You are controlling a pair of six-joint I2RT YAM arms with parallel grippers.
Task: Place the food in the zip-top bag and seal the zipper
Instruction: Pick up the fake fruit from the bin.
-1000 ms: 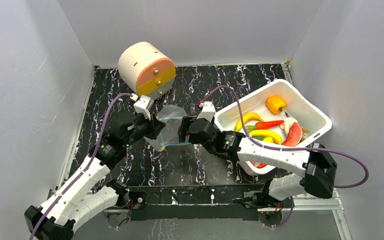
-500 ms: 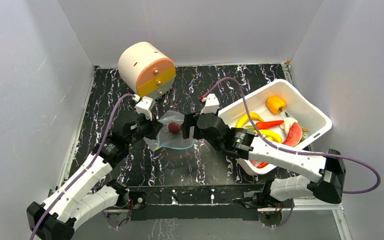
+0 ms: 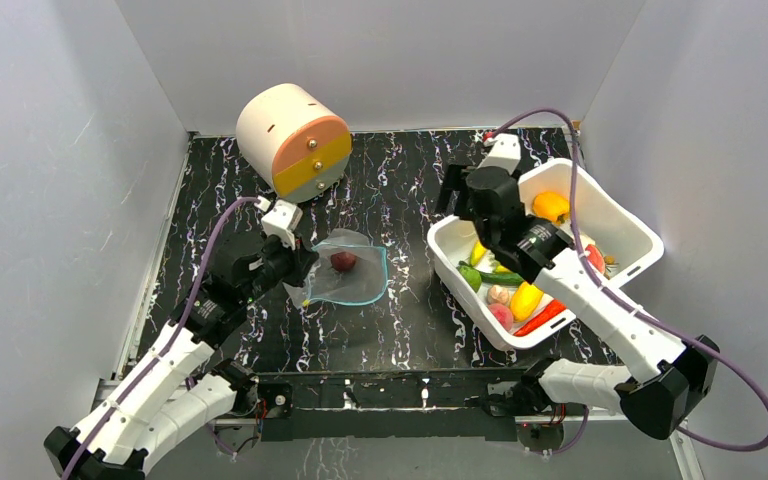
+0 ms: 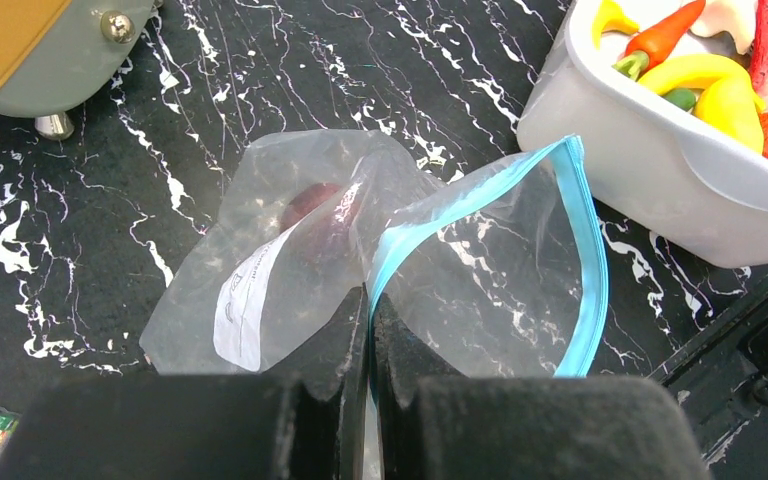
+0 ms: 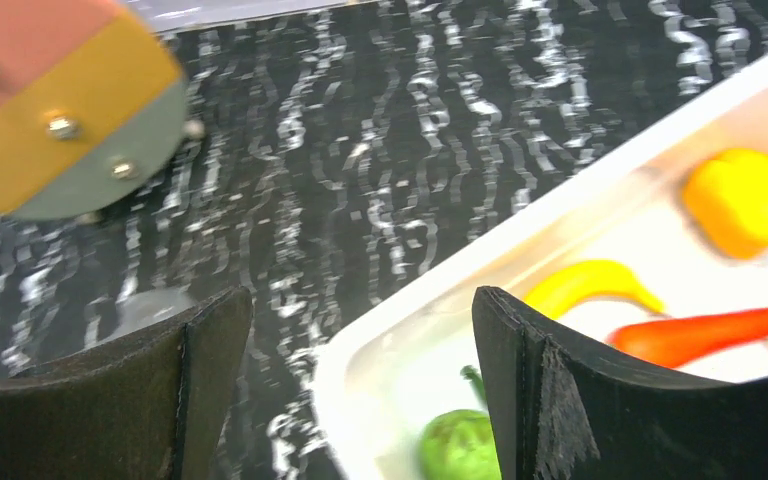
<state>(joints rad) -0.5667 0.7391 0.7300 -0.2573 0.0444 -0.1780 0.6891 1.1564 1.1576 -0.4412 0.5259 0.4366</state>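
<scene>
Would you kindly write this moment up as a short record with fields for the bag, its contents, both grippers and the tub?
bag: zip-top bag, held up over the table, mouth open
zipper: unsealed
inside bag: one dark red piece
left gripper: shut on the zip-top bag at its mouth edge
right gripper: open, empty, over the white tub's left corner
white tub: holds the other food

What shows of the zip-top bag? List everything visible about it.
The zip-top bag is clear, floppy, crumpled plastic held up over the black marbled table. A teal-blue zipper rims its mouth, which gapes unsealed. A white label with faint print sits on one side. One dark red piece lies inside. The left end effector is shut on the mouth edge, pinching the zipper lip; nothing else touches the bag.
</scene>
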